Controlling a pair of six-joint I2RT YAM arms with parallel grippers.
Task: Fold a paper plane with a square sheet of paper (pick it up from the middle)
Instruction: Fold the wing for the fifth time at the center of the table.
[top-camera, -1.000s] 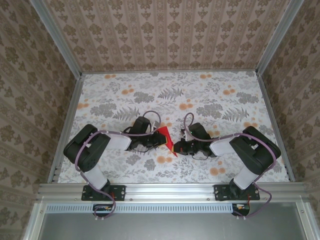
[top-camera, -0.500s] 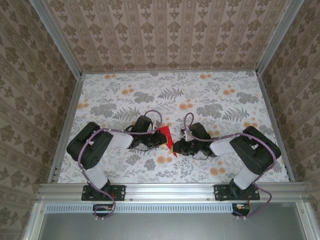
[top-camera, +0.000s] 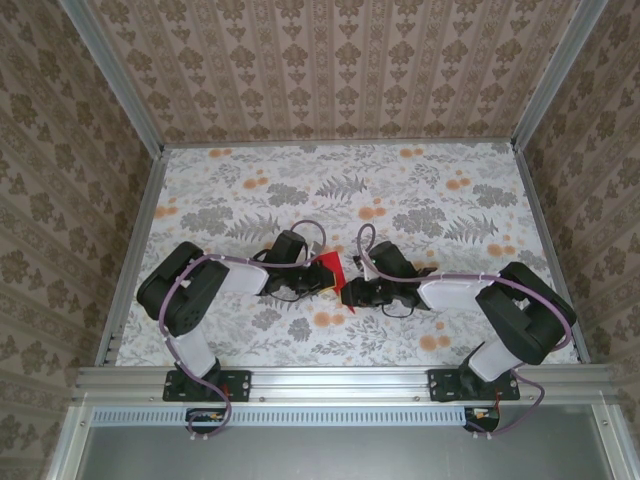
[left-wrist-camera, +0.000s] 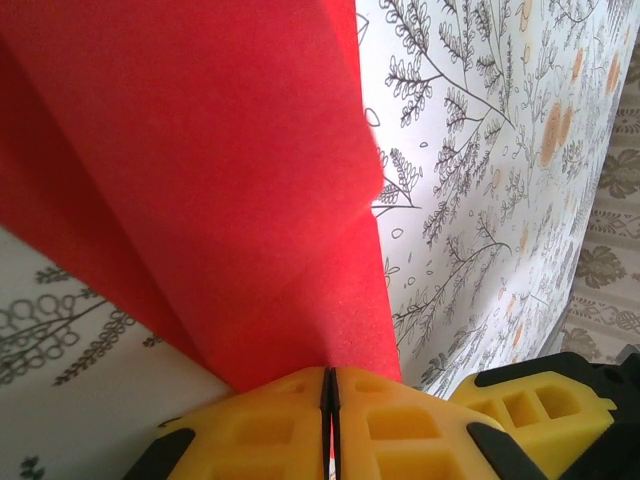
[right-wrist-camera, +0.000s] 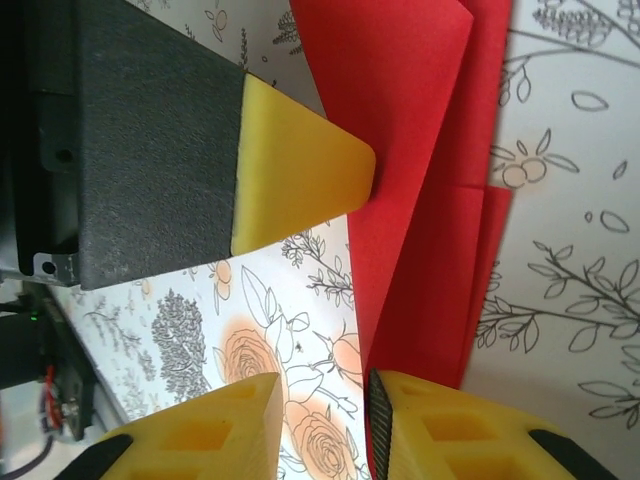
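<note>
The square sheet of paper (top-camera: 328, 266) is bright red and folded into a creased, pointed shape, held up just above the table's middle. My left gripper (top-camera: 320, 280) is shut on its lower edge; in the left wrist view the yellow fingers (left-wrist-camera: 400, 420) press together with the red paper (left-wrist-camera: 200, 180) rising from between them. My right gripper (top-camera: 348, 293) is close on the paper's right side. In the right wrist view it (right-wrist-camera: 322, 425) stands open with the table showing in the gap, and the paper (right-wrist-camera: 420, 150) runs along the inner face of one finger (right-wrist-camera: 440, 430).
The floral tabletop (top-camera: 400, 200) is walled by patterned panels at the back and sides, with metal rails (top-camera: 340, 380) along the near edge. The left gripper's finger (right-wrist-camera: 290, 170) sits beside the paper in the right wrist view. The right gripper's finger (left-wrist-camera: 530, 400) shows low right in the left wrist view.
My right gripper has opened and let go of the paper, and its arm has stretched a little to the left. The left gripper stays shut on the paper, nearly in place.
</note>
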